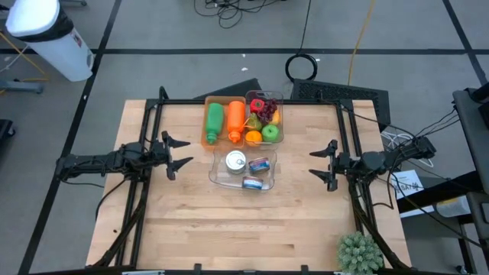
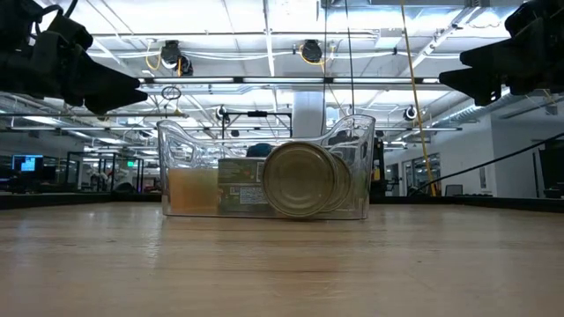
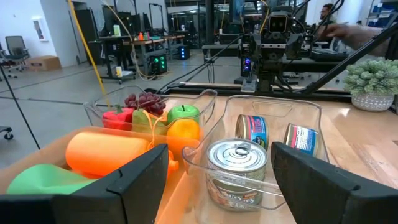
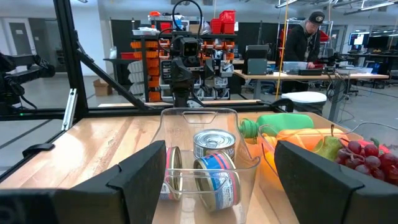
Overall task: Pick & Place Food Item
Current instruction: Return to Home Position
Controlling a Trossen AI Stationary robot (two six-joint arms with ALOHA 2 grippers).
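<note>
bins [image 1: 215, 174] block ctr, table [image 1: 306, 221] sides free

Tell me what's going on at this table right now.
Nothing is being handled. The left gripper and right gripper hover open and empty at opposite sides of the table. Between them, the orange bin holds a green water bottle and an orange water bottle. The clear bin beside it holds fruit, and a second clear bin holds three cans.

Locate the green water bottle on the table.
In the high view, the green water bottle lies in the orange bin at the far centre of the table, on the left-arm side of the orange water bottle beside it.
</note>
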